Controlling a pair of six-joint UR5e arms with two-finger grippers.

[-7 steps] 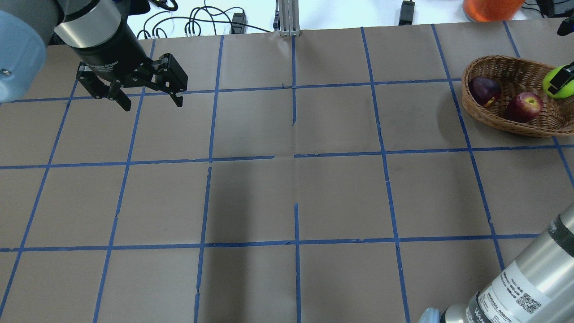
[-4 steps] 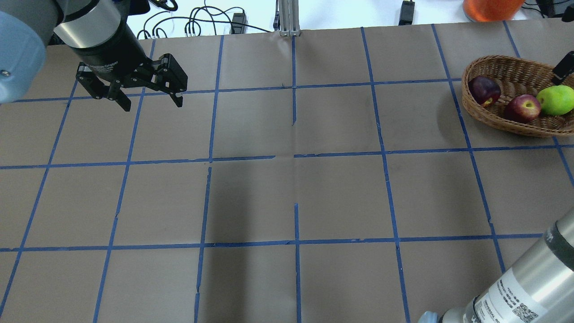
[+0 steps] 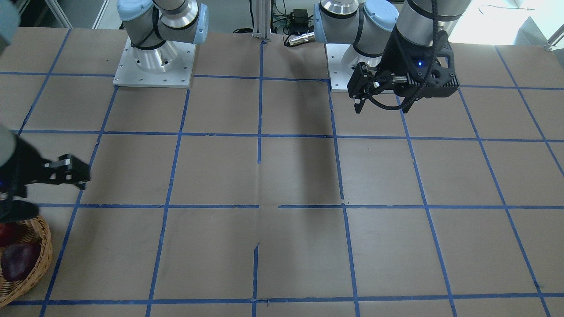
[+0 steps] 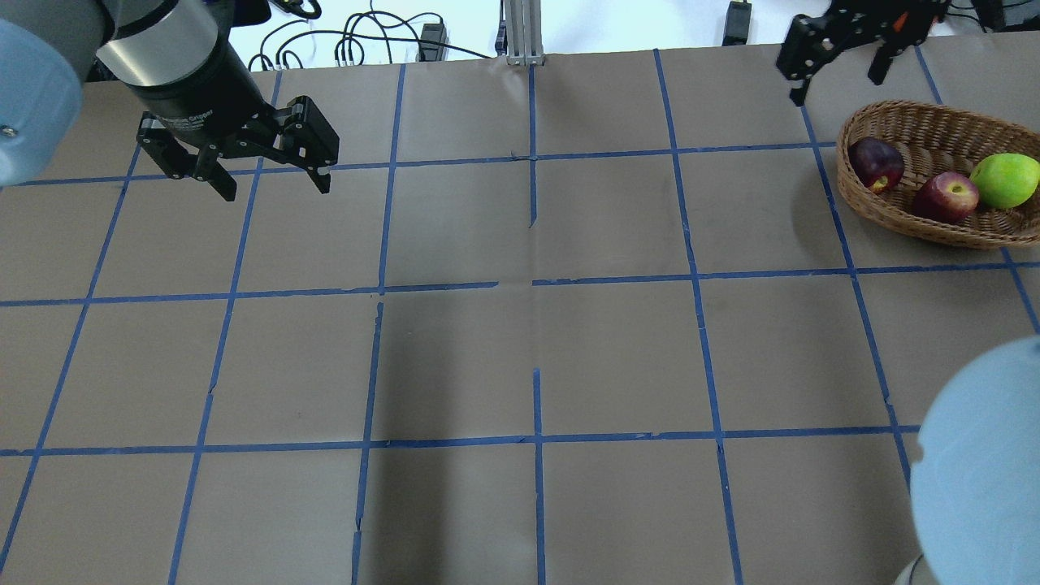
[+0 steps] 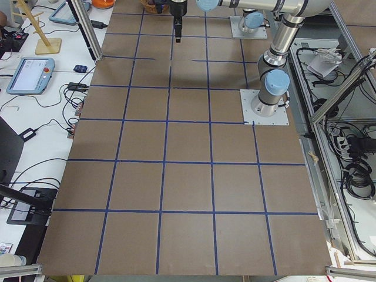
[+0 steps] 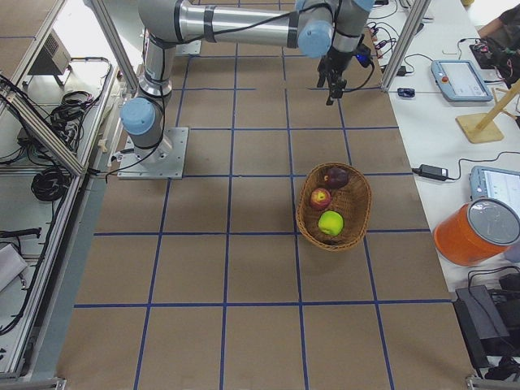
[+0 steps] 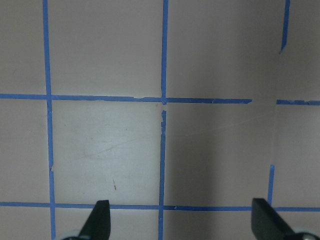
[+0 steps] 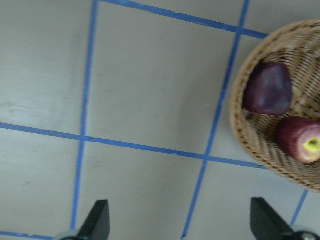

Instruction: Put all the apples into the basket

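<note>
The round red apple (image 4: 942, 197), dark purple apple (image 4: 876, 162) and lime green apple (image 4: 1005, 179) lie in the woven wicker basket (image 4: 942, 233), far right. The right gripper (image 4: 837, 88) hangs near it, fingers apart and empty. The left gripper (image 4: 277, 191), fingers apart too, hangs over the brown table with blue lines (image 4: 617, 349).

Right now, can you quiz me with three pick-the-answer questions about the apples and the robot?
1. Where is the green apple?
A. On the bare table
B. In the basket
C. On the floor

2. How many apples are in the basket?
A. One
B. Two
C. Three

3. How are the jaws of the left gripper?
A. Open and empty
B. Shut on an apple
C. Shut on a cup

Answers:
1. B, it lies inside the wicker rim.
2. C, the purple apple and the red apple sit beside the green one.
3. A, the left wrist view shows both tips wide apart with nothing between them.
</note>
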